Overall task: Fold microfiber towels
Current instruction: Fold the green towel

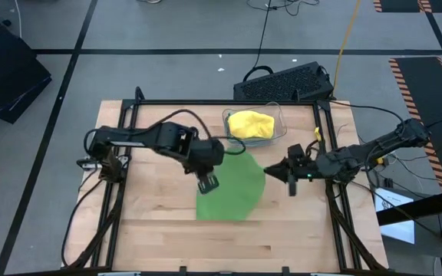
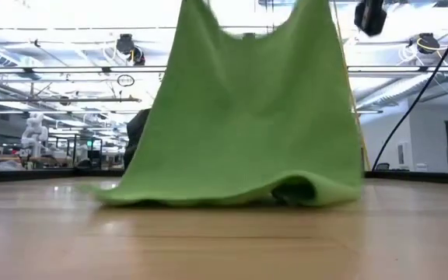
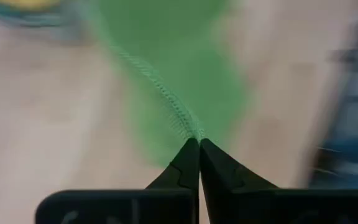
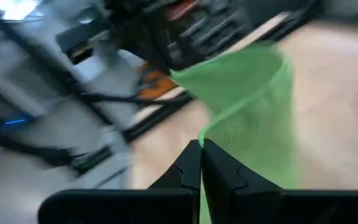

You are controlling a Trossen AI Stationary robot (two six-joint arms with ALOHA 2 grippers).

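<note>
left claw: (image 1: 208,181) pressed together, pinching an edge of the green towel (image 1: 232,188), lifted over mid-table
right claw: (image 1: 290,175) pressed together, pinching the opposite upper corner of the same towel, just off its right side
towel hang: hangs as a sheet between the two claws, bottom hem dragging bunched on the table (image 1: 159,230)
long axis: top edge runs left-right, claw to claw
nearer arm: both equally on it, one per corner
other cloth: yellow towel (image 1: 250,123) crumpled in the clear bin (image 1: 276,132) at far edge, just behind the green one
open room: bare wood toward the near edge and left side; bin crowds the far side
next move, my guess: lay it flat toward the near side
</note>
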